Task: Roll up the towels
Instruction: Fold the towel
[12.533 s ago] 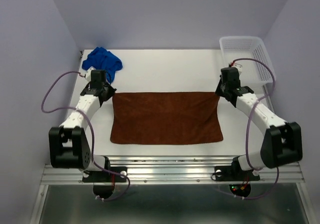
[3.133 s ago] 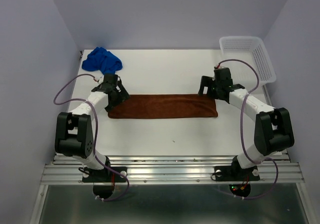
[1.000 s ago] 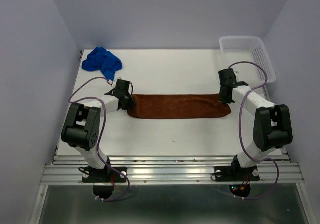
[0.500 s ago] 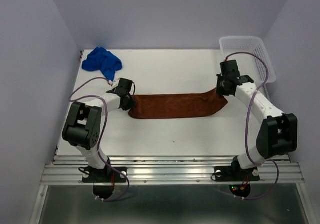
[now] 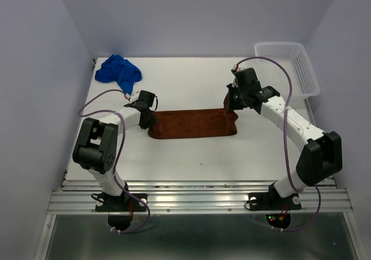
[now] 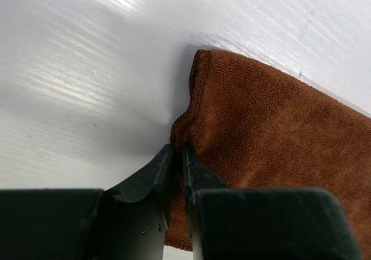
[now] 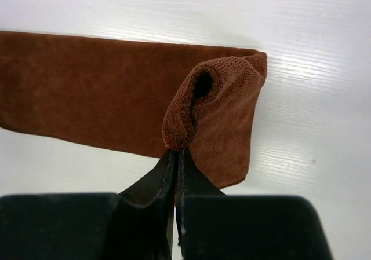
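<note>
The right end of the rust-brown towel (image 5: 191,124) is now carried inward, pinched shut in the right gripper (image 7: 175,151). The left end is clamped by the left gripper (image 6: 177,156). Rolling is judged begun.

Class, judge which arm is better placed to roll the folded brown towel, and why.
Right. The right gripper is shut on one end of the brown towel, lifted and curled over the strip. The left gripper just pinches the opposite, flat end.
</note>
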`<state>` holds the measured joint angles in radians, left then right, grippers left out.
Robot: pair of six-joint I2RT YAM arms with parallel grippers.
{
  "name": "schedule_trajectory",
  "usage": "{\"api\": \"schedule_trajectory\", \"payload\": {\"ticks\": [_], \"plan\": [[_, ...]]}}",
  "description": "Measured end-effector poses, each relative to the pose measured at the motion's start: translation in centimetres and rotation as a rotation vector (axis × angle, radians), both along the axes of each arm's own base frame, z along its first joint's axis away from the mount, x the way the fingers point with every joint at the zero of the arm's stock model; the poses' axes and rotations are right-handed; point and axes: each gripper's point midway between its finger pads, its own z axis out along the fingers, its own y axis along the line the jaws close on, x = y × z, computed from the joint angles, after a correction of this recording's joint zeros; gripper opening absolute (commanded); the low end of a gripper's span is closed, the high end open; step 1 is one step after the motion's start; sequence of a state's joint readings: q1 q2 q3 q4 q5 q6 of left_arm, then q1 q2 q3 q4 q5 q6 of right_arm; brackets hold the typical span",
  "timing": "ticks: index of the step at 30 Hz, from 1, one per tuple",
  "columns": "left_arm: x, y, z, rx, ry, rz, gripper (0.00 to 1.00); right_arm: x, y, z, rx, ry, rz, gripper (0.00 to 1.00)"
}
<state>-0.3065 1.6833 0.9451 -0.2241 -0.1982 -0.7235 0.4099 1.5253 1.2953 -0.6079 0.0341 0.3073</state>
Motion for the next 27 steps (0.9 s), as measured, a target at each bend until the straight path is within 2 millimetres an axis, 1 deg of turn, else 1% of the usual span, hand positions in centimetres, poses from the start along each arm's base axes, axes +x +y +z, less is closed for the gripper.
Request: {"api": "schedule_trajectory", "payload": {"ticks": [7,12,18,21,27], "plan": [[-0.6,0.8,0.0,0.035,0.024,0.026,0.22,-0.1,3.0,0.6,0.099,-0.006,0.042,0.01],[-1.1,1.5,0.0,0.066,0.04,0.043,0.22,0.1,4.6,1.3,0.161,-0.015,0.068,0.01],[-1.2,1.6,0.0,0.069,0.041,0.044,0.21,-0.4,7.7,2.5,0.237,-0.016,0.135,0.01],[-1.2,1.6,0.0,0.069,0.041,0.044,0.2,-1.0,9.6,3.1,0.281,-0.011,0.176,0.01],[-1.2,1.6,0.0,0.069,0.041,0.044,0.2,-1.0,12.8,4.1,0.347,-0.017,0.226,0.01]]}}
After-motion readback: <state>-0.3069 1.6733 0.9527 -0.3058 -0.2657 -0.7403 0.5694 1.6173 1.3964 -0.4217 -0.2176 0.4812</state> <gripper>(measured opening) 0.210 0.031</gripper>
